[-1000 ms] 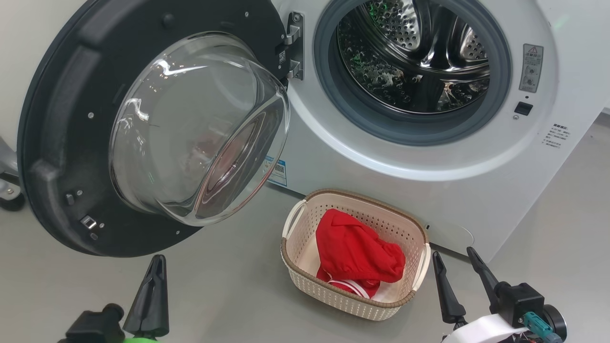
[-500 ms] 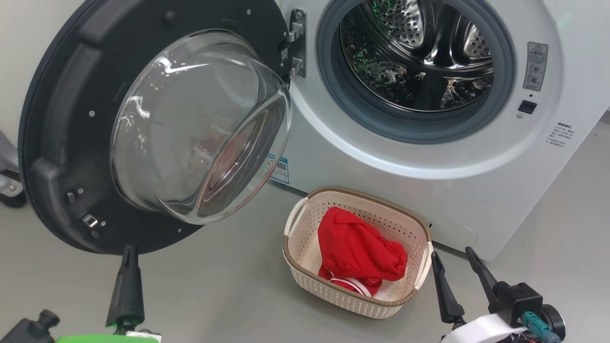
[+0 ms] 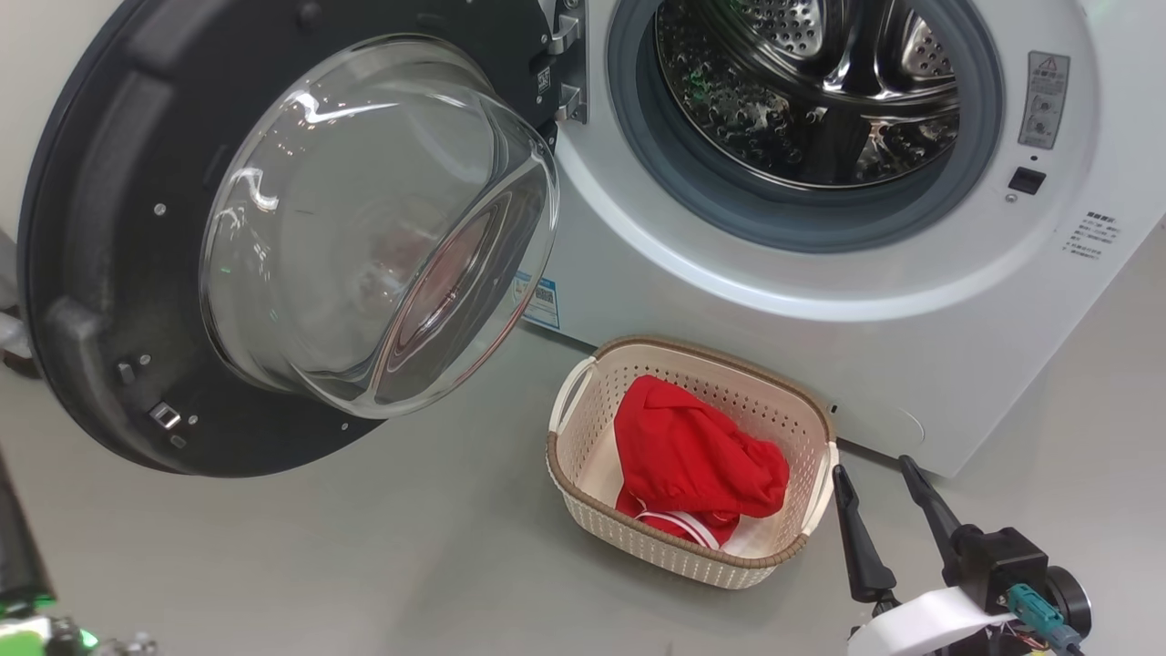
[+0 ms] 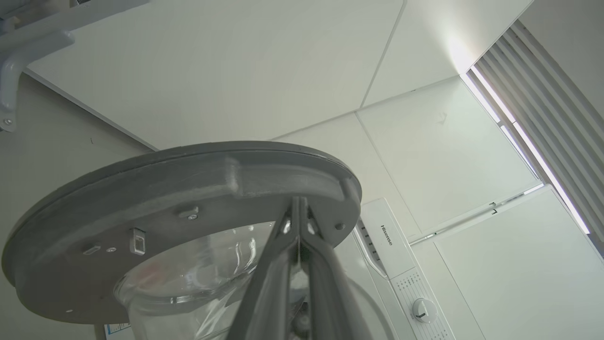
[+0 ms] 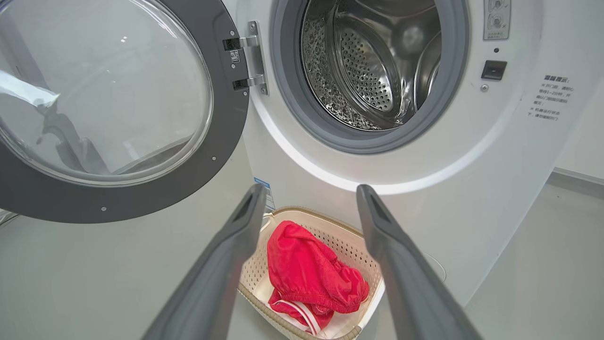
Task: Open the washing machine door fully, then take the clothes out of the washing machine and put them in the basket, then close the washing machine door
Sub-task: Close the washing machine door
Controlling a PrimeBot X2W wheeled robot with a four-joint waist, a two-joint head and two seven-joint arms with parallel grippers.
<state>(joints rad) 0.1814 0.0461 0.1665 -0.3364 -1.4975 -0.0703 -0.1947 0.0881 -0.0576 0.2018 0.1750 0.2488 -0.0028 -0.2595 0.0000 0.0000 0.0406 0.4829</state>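
Note:
The washing machine door stands swung wide open to the left, its glass bowl bulging toward me. The white washing machine shows a bare steel drum. On the floor before it sits the cream basket with the red clothes crumpled inside. My right gripper hovers open just right of the basket, nothing between its fingers; in its wrist view the right gripper frames the clothes. My left gripper is shut, pointing up at the underside of the door's rim.
Grey floor stretches left of and in front of the basket. A blue label sticker sits low on the machine front. The hinge joins door and machine. The control panel and knob show in the left wrist view.
My left gripper has slid left and up to the head view's left edge, under the door. The head camera shifted slightly. The right gripper, basket and clothes stay as they were.

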